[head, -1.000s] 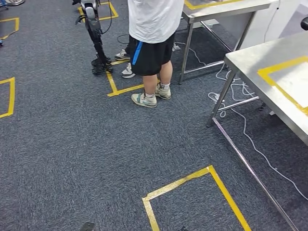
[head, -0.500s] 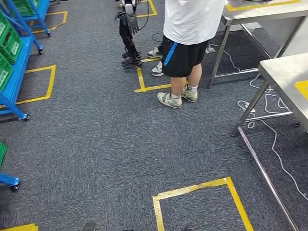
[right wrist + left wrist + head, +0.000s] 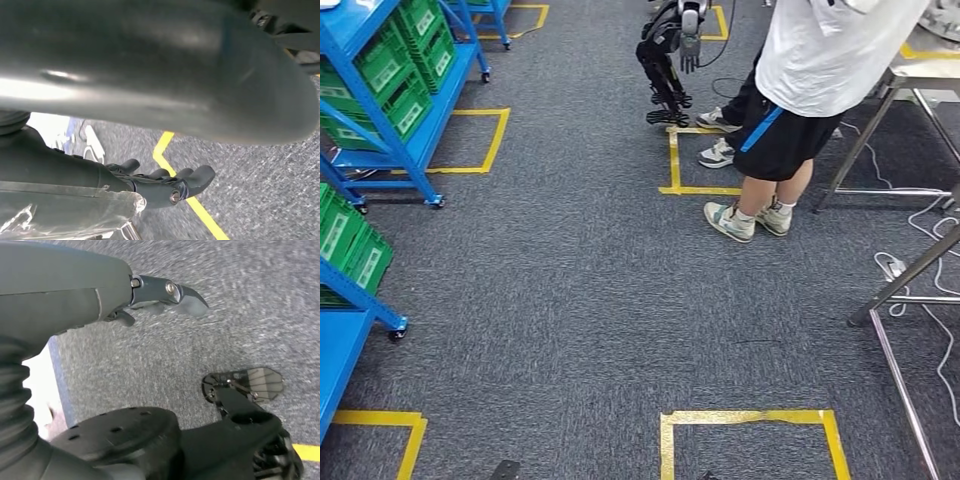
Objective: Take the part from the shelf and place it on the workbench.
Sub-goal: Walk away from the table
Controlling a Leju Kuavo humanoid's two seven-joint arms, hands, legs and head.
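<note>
Both hands empty; shelf well apart.

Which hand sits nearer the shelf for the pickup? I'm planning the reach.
Probably the left. The blue shelf with green bins stands on the robot's left; the bench and a person are to the right. Both hands, left hand and right hand, hang empty over carpet.
</note>
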